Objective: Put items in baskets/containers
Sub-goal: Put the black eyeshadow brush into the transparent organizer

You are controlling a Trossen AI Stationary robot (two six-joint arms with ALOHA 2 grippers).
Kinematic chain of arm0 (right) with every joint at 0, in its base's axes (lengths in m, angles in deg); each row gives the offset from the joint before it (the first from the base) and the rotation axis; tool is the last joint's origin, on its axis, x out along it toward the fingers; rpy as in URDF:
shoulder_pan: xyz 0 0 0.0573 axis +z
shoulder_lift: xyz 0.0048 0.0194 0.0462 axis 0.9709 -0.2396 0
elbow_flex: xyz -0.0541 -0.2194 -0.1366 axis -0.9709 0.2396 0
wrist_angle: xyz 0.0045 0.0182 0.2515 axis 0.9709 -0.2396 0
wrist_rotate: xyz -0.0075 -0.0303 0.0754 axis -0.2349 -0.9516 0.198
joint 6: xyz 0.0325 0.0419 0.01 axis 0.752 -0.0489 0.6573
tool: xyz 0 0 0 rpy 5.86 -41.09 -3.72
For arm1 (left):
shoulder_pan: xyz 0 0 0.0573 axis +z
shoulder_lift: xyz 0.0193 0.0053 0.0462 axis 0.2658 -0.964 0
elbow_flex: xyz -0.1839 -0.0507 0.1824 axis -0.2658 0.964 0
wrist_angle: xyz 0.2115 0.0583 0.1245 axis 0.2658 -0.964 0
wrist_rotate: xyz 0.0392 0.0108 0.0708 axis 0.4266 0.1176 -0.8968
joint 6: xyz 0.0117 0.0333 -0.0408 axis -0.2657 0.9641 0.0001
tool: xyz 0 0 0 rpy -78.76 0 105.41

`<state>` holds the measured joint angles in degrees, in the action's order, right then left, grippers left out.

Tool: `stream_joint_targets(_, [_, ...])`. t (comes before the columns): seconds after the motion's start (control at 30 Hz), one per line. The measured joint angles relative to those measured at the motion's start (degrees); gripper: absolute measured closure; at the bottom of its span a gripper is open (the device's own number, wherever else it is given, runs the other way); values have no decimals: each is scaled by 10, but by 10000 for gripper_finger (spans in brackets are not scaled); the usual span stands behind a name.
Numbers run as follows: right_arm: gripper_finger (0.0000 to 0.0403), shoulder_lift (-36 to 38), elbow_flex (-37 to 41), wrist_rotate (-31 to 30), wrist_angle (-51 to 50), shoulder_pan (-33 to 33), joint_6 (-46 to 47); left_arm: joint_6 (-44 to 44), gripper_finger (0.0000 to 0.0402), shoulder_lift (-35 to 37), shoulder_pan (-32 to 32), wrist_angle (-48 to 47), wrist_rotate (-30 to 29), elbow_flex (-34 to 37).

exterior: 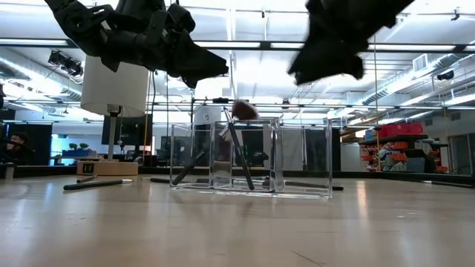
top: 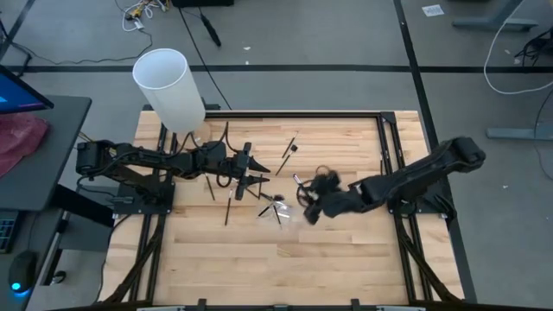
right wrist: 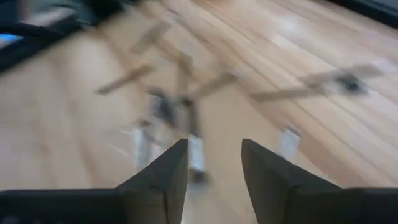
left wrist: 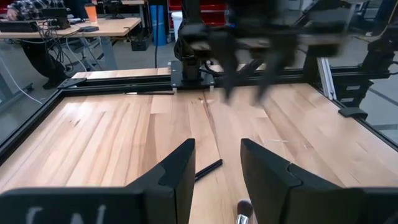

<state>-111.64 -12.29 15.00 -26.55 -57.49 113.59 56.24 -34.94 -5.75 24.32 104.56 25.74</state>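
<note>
Brushes (exterior: 239, 148) stand in the clear holder (exterior: 297, 159) beneath the released right hand (top: 309, 207).

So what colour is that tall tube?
White; the tall tube shows best in the high view.

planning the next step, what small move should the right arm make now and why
Probably lift the right gripper clear and swing it toward a loose brush on the table: its fingers are open and empty beside the clear holder, which already has brushes leaning inside.
</note>
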Motion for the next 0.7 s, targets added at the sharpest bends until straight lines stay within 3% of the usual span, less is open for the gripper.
stream_joint_targets(0.2, [250,73,0,103,-277,-83,164,0,271,-1,0,0,0,0])
stream_joint_targets(0.33, [251,75,0,193,-436,-166,194,0,271,-1,0,-1,0,0])
stream_joint_targets(0.5, [271,42,0,246,-521,-273,127,0,271,-1,-1,-2,0,0])
stream_joint_targets(0.7, [312,-30,0,217,-522,-386,-22,3,271,-1,-8,-3,1,0])
